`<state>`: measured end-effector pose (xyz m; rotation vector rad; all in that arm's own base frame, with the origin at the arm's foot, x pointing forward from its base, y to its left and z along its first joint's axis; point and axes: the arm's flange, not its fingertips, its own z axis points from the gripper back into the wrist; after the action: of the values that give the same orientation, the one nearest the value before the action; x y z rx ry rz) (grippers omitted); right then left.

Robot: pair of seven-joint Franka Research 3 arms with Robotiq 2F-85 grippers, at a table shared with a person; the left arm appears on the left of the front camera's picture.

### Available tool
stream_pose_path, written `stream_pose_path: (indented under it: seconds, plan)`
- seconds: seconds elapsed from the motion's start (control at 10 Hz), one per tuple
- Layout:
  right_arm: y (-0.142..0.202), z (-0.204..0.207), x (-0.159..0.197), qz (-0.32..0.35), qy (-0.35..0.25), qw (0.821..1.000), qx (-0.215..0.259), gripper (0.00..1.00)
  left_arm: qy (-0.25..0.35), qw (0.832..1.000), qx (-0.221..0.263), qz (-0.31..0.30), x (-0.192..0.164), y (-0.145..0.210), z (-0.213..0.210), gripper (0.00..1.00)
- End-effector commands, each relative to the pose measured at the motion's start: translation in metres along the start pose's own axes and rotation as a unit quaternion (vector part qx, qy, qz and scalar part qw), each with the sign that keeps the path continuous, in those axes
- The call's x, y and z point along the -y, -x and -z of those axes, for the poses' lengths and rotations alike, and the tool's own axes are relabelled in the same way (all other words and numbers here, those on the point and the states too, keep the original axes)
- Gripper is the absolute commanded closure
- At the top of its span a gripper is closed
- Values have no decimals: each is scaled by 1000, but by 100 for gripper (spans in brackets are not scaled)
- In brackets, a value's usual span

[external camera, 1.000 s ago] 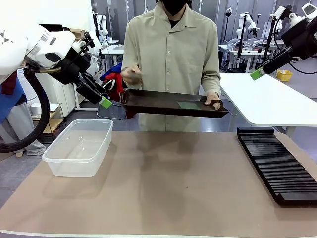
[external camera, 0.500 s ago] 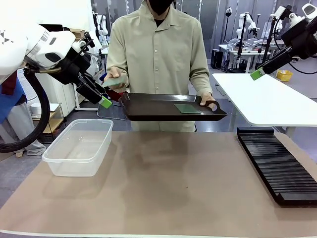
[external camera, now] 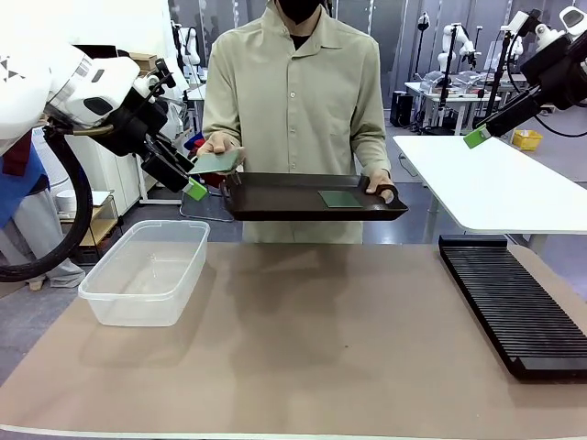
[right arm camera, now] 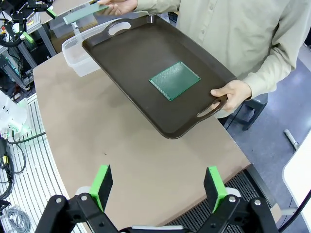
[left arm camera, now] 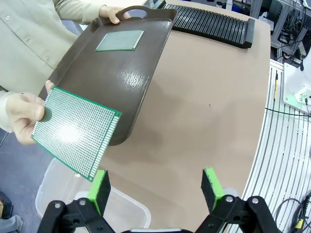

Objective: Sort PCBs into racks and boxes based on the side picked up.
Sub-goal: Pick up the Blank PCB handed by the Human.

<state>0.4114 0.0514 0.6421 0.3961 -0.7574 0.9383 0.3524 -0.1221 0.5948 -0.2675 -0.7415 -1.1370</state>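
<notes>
A dark brown tray (external camera: 275,194) is held level above the far edge of the worktop (external camera: 321,348) by a person in a beige shirt. One hand (right arm camera: 233,92) is closed around the cut-out handle at one end of the tray. One green PCB (right arm camera: 174,80) is seen lying flat on the tray, toward that gripped end and apart from the rim.

The second PCB (left arm camera: 75,131) is pinched by its edge in the person's other hand (left arm camera: 22,114). It is held off the opposite end of the tray and tilted, with its perforated face turned toward the left wrist camera. In that view it is found just above one green pad of the left claw (left arm camera: 155,187), apart from it.

The left claw's fingers are spread wide and nothing is gripped. In the front view it is raised just beside the tray's end and above the clear plastic tub (external camera: 147,270). The tub is set upright on the robot's left part of the worktop. The long black slotted rack (external camera: 514,302) is laid along the right part of the worktop, well apart from the tub.

The right claw (right arm camera: 158,183) is likewise spread open and nothing is gripped. In the front view it is raised high at the right, well apart from the tray and the rack. Through its wrist camera the tray is seen from above.
</notes>
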Motion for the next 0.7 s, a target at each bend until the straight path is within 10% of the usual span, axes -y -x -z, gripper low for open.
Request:
stream_pose_path:
  seconds: [0.0, 0.6]
  plan:
    - [0, 1, 1, 0, 0, 1000, 4, 0, 7, 1000, 0, -4, 0, 0, 0, 0]
    - [0, 1, 1, 0, 0, 1000, 4, 0, 7, 1000, 0, -4, 0, 0, 0, 0]
